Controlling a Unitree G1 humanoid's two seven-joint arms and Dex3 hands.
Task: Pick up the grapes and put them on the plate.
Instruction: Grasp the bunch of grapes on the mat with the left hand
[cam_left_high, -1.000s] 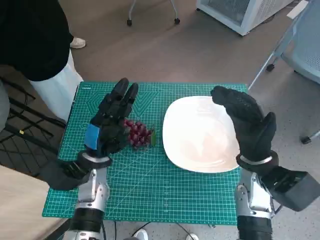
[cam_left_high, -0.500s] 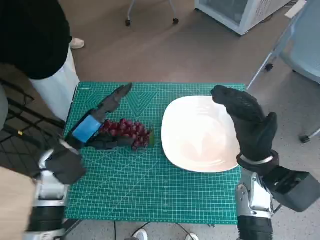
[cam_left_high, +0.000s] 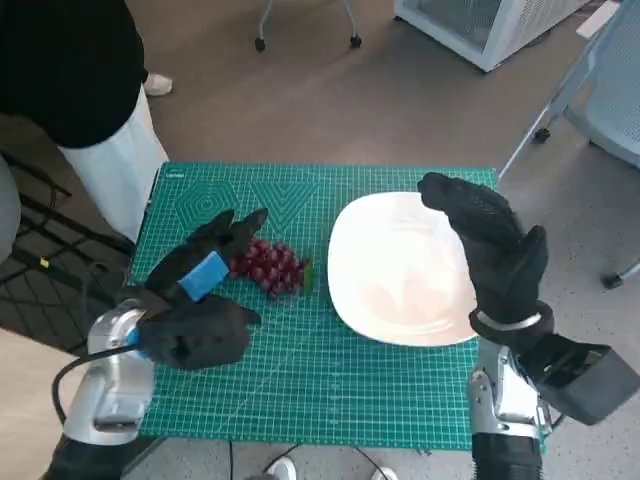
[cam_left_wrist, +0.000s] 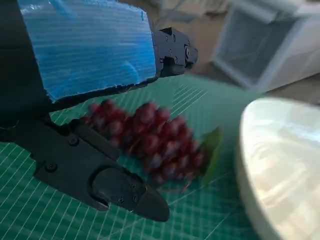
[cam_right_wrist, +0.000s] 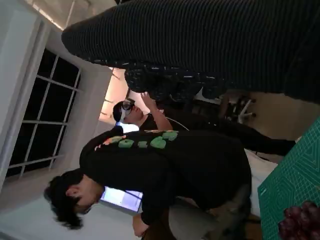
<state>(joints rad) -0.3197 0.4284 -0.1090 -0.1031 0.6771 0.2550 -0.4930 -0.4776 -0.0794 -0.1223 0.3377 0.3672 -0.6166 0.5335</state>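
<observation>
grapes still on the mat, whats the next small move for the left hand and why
Probably lower the open left hand to the grapes. The bunch lies on the green mat beside the plate, not on it, and the left wrist view shows the fingers open but not yet around it. The right hand hovers over the plate, holding nothing.

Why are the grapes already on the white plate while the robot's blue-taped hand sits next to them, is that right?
Not quite. The grapes are not on the plate; they lie on the green mat, beside the plate. The head view shows it, and the left wrist view shows the bunch on the mat apart from the plate's rim. The rest holds: the blue-taped left hand is right next to them.
</observation>
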